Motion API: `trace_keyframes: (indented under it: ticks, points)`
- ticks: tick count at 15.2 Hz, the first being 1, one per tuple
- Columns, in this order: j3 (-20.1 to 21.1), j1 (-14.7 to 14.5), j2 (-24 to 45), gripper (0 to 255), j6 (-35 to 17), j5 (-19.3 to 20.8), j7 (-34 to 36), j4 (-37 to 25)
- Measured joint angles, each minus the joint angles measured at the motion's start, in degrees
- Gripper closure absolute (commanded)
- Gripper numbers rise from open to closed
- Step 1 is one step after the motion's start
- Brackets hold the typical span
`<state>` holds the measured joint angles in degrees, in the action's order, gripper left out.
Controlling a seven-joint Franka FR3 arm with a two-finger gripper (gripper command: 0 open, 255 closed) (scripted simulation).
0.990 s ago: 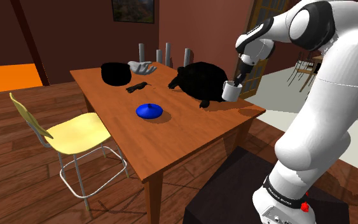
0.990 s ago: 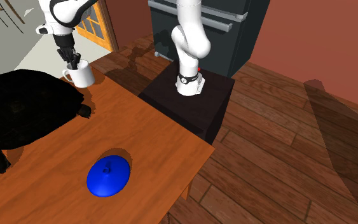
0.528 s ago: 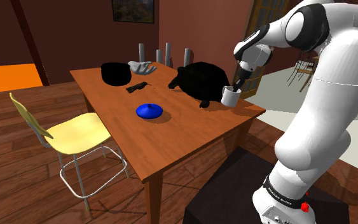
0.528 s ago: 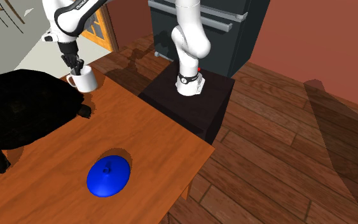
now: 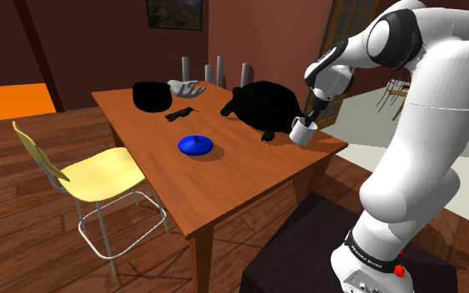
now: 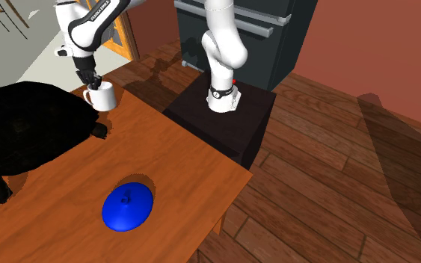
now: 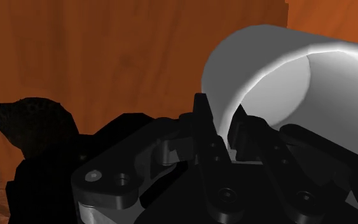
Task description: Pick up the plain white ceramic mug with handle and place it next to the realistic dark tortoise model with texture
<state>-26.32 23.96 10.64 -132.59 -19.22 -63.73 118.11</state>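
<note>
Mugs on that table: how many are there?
1. The white mug is at the table's corner beside the black tortoise, the claw pinching its rim. The tortoise could hide another.

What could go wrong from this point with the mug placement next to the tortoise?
1. The gripper pinches only one wall of the white mug at its rim, so the mug may swing or tip over on release.
2. The mug is close to the edge of the table on the shoulder view's right. A nudge during retreat might push it off.
3. The dark tortoise lies right beside the mug, so a sideways correction could bump its foot.
</note>
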Motion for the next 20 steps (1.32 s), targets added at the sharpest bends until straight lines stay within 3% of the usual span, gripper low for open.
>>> trace_keyframes:
  ticks: [5, 6, 12, 16, 20]
  points:
    - [0.0, 0.0, 0.4, 255, 0.0, -0.2, -0.1, -0.3]
    - [-0.1, 0.0, 0.4, 0, 0.1, -0.2, -0.2, -0.2]
    - [0.3, -0.4, 0.4, 0, 0.0, -0.3, -0.2, 0.0]
    - [-0.6, -0.5, -2.9, 0, 4.4, 2.4, 1.6, -1.8]
    - [-0.8, -0.6, -4.2, 0, 5.6, 3.5, 2.4, -1.9]
